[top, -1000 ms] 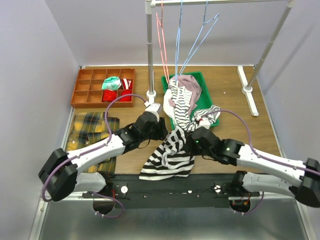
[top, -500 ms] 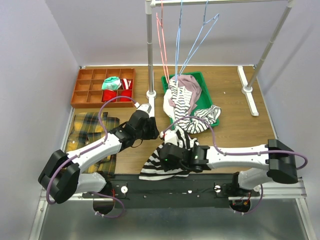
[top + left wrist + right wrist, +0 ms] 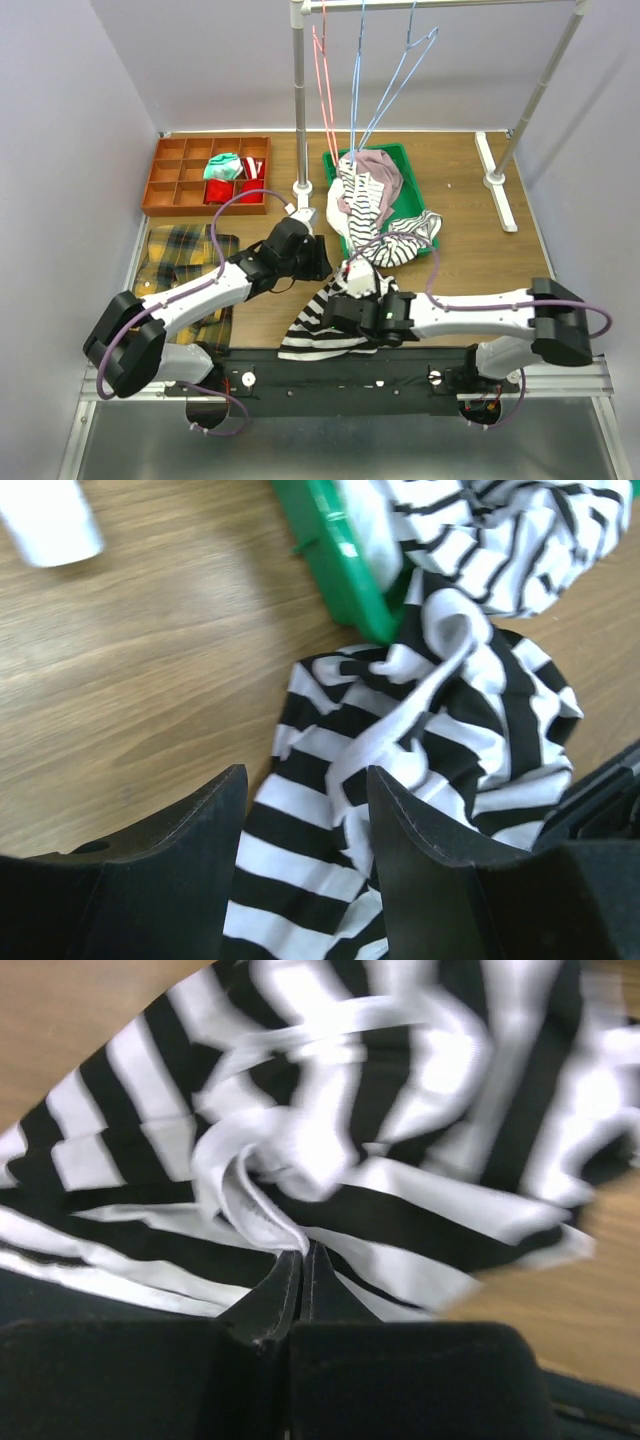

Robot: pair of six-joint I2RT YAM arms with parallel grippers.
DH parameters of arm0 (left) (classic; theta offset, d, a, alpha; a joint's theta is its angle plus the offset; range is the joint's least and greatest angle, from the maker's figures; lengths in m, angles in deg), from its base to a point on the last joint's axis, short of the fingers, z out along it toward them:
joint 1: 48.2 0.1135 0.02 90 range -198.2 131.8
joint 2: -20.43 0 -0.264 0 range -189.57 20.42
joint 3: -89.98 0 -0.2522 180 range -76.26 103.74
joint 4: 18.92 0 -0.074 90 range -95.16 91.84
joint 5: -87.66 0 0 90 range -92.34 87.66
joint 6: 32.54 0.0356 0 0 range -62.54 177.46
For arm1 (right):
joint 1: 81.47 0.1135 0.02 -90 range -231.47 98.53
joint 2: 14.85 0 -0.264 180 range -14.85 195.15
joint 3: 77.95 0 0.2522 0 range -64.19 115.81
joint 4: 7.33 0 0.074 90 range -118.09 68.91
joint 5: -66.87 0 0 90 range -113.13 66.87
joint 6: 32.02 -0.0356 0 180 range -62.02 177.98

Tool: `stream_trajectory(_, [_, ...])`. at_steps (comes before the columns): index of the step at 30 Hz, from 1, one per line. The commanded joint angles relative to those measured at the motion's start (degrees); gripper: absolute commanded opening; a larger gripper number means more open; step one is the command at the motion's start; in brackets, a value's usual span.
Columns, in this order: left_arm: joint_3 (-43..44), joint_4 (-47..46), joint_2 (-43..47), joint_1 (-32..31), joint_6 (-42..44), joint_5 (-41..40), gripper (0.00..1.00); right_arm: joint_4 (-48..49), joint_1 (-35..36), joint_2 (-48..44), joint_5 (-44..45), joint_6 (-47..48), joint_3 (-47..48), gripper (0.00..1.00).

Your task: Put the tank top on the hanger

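Observation:
The tank top (image 3: 310,335), with wide black and white stripes, lies crumpled on the wooden table by the near edge. My right gripper (image 3: 337,314) rests on it, and in the right wrist view the right gripper (image 3: 302,1252) is shut on a white fold of the tank top (image 3: 400,1210). My left gripper (image 3: 321,262) hovers at its far end. In the left wrist view the left gripper (image 3: 305,795) is open over the tank top (image 3: 420,740), holding nothing. The light-blue wire hanger (image 3: 398,82) hangs from the rail at the back.
A green tray (image 3: 418,196) holds a dusty-pink garment (image 3: 380,165) and finer-striped cloth (image 3: 360,205); its corner shows in the left wrist view (image 3: 345,565). A red hanger (image 3: 325,85) and the rack post (image 3: 299,100) stand behind. A brown compartment box (image 3: 180,185) and plaid cloth (image 3: 180,262) lie left.
My right arm has swung from the right across to the tank top's middle and gripped it. The tank top's upper end is still beside the tray. The left gripper shifted slightly.

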Motion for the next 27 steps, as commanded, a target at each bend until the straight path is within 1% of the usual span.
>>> stream_trajectory(1, [5.67, -1.52, -2.63, -3.81, 1.95, 1.56, 0.61, -18.80, -0.08, -8.45, 11.88, -15.88, 0.99, 0.01])
stream_trajectory(2, [6.29, -1.44, -3.07, -4.08, 1.95, 1.30, 0.61, -23.35, -0.43, -10.20, 12.41, -19.91, 0.82, 0.01])
stream_trajectory(5, [8.66, -1.43, -5.09, -4.95, 1.86, 0.07, 0.61, -31.28, -0.43, -13.37, 12.42, -27.65, -0.23, 0.01])
stream_trajectory(9, [11.56, -1.61, -8.78, -6.27, 2.56, 0.16, 0.61, -35.17, -0.52, -18.11, 11.01, -32.60, -3.31, 0.01])
stream_trajectory(12, [14.64, 0.40, -12.29, -7.50, 3.61, -1.86, 0.60, -35.97, -0.43, -21.46, 10.57, -34.10, -4.46, 0.01])
stream_trajectory(16, [17.63, 1.11, -15.82, -8.29, 4.67, -1.95, 0.60, -35.35, -0.43, -22.09, 10.83, -33.84, -4.81, 0.01])
stream_trajectory(18, [18.33, 2.16, -17.39, -8.91, 4.76, -4.14, 0.59, -35.26, -0.52, -21.82, 11.19, -33.66, -4.55, 0.01])
stream_trajectory(19, [19.21, 2.86, -17.84, -9.09, 5.02, -5.37, 0.57, -35.26, -0.52, -21.65, 11.36, -33.66, -4.28, 0.01])
stream_trajectory(21, [19.48, 4.27, -18.28, -10.22, 5.28, -9.76, 0.57, -35.09, -0.52, -21.30, 11.71, -33.22, -3.85, 0.01])
stream_trajectory(23, [19.48, 4.28, -18.37, -10.41, 5.72, -10.22, 0.55, -34.48, -0.43, -21.21, 11.89, -32.70, -3.67, 0.01])
stream_trajectory(25, [19.39, 3.75, -18.98, -10.41, 5.81, -8.90, 0.51, -33.86, -0.52, -21.29, 11.98, -32.08, -3.58, 0.01])
stream_trajectory(27, [19.39, 3.40, -19.34, -10.49, 5.81, -7.76, 0.35, -33.77, -0.52, -21.64, 12.77, -31.64, -3.05, 0.01])
